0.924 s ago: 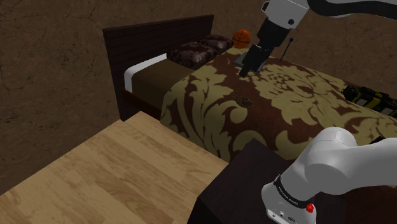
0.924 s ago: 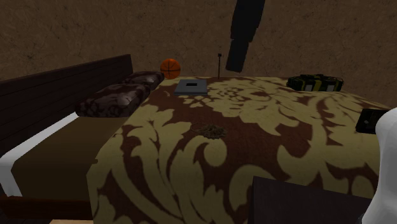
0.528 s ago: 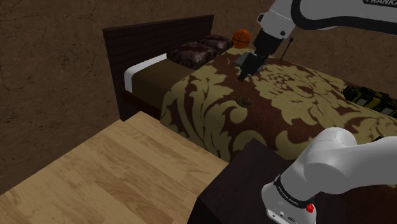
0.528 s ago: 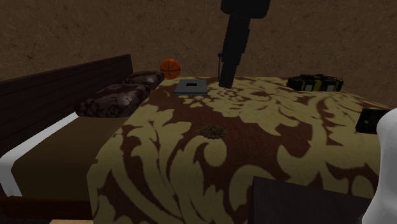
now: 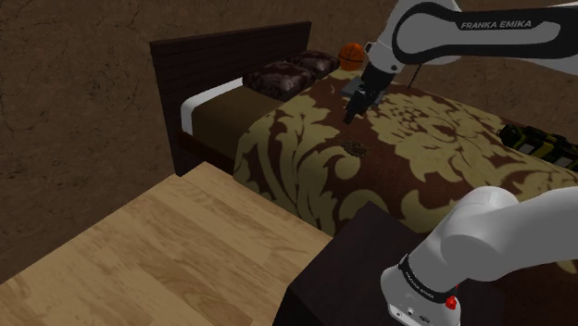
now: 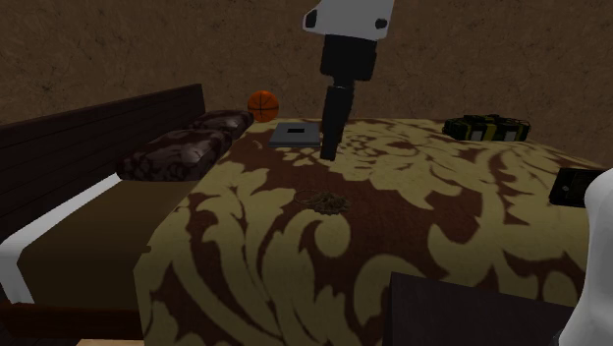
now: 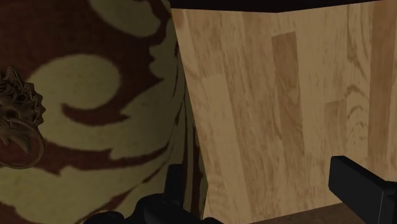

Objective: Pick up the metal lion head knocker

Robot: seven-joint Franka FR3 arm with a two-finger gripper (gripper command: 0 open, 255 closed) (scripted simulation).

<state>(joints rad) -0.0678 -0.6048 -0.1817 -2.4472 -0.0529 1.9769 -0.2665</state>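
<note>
Shoulder view: the lion head knocker lies flat on the brown-and-gold patterned bedspread, roughly mid-cover and well in from every edge. In the second exterior view the knocker reads as a small dark bronze-coloured lump on a brown patch of the pattern. In the wrist view the knocker shows its mane and its ring, lying off to one side of the gripper, not between the fingers. The fingers stand spread apart with nothing between them. The gripper points down, low over the cover on the far side of the knocker and apart from it; in the second exterior view the gripper is just near of a flat grey item. An orange basketball sits at the far edge beside two dark pillows. A dark headboard stands at the shoulder view's left; a wooden floor lies near.
</note>
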